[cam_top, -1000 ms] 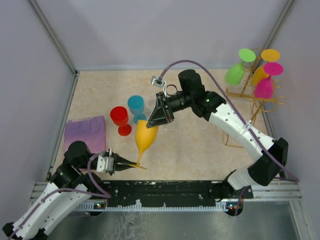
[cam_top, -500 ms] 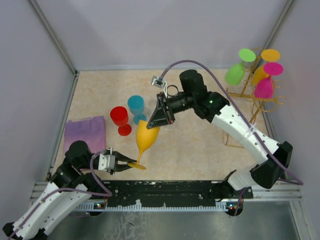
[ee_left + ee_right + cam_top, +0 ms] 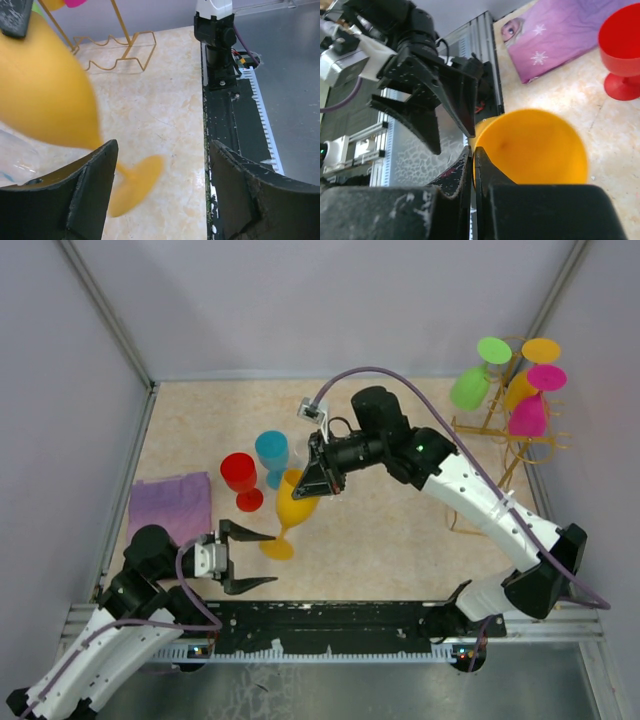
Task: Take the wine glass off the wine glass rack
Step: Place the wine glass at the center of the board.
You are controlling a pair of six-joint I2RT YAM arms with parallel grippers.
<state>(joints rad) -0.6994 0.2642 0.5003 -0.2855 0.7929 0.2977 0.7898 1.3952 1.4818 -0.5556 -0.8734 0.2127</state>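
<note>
The left gripper (image 3: 268, 560) has let go of the orange wine glass (image 3: 298, 505). Its jaws now stand wide apart on either side of the foot. The glass has swung more upright beside the red glass (image 3: 238, 472) and the blue glass (image 3: 271, 450), its foot well above the bench (image 3: 400, 530), well left of the wine glass rack (image 3: 497, 426). The right gripper (image 3: 322, 480) has its jaws clamped on the rim. It looks like light, stiff, smooth plastic that tips easily, so I'd hold it by the rim or stem.
</note>
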